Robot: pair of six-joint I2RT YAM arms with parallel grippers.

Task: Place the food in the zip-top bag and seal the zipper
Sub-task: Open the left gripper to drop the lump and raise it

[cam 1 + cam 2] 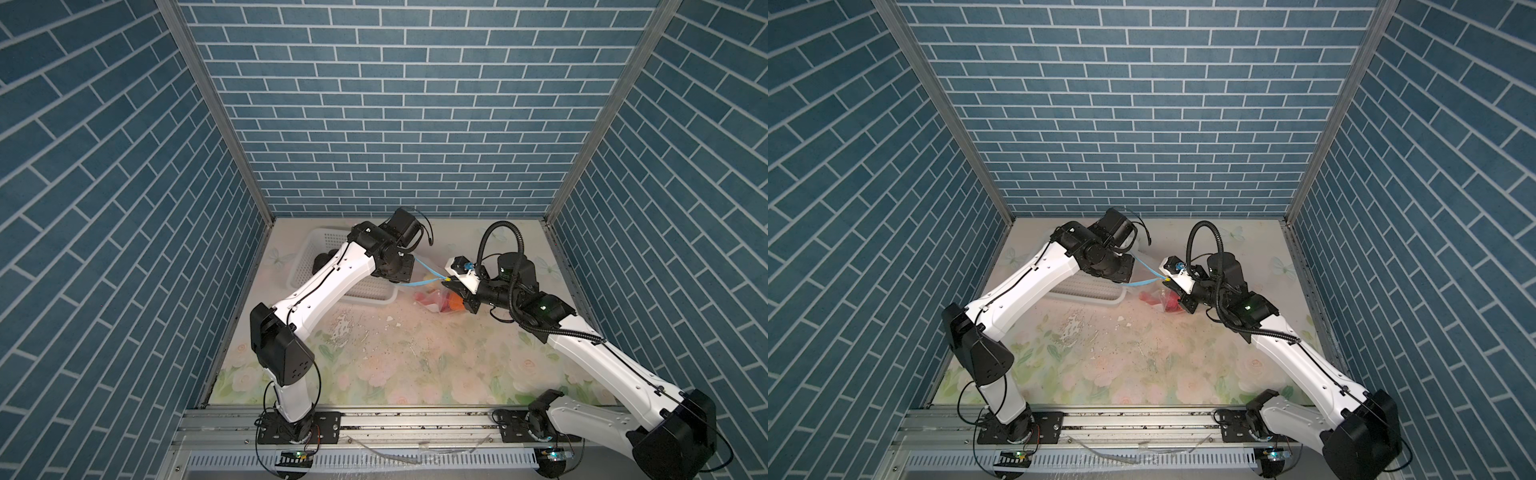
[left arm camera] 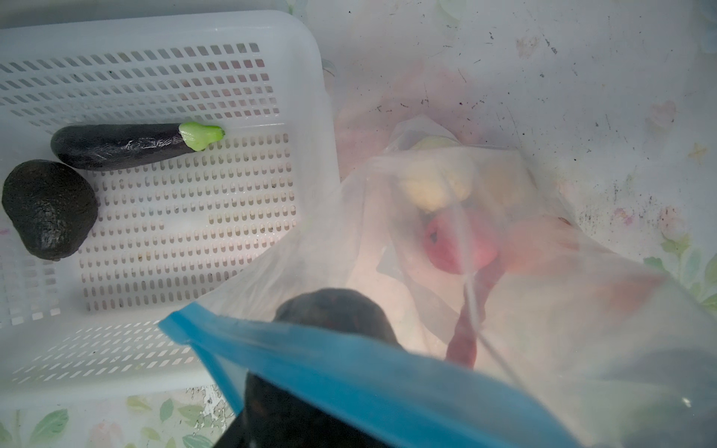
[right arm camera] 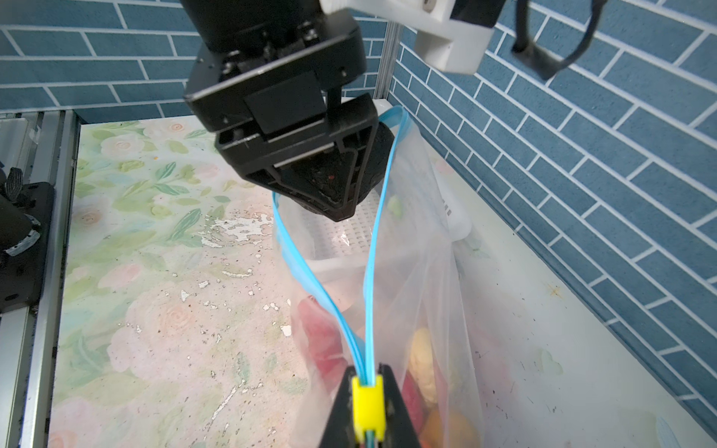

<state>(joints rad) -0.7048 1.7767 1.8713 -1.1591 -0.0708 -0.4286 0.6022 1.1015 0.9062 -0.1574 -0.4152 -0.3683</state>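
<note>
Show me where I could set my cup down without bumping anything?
Bare: the floral table in front, from the metal rail up to the white basket and zip-top bag. Crowded at the back: left gripper holding a dark food piece at its mouth, right gripper pinching the zipper.

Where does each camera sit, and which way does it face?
Top views: high in front, facing down at the table; left arm, right arm show.
Left wrist: above the basket and bag, facing down; its arm barely shows.
Right wrist: at the slider, facing along the zipper toward the left fingers; right fingers pinch it.
Shared: bag and zipper.
</note>
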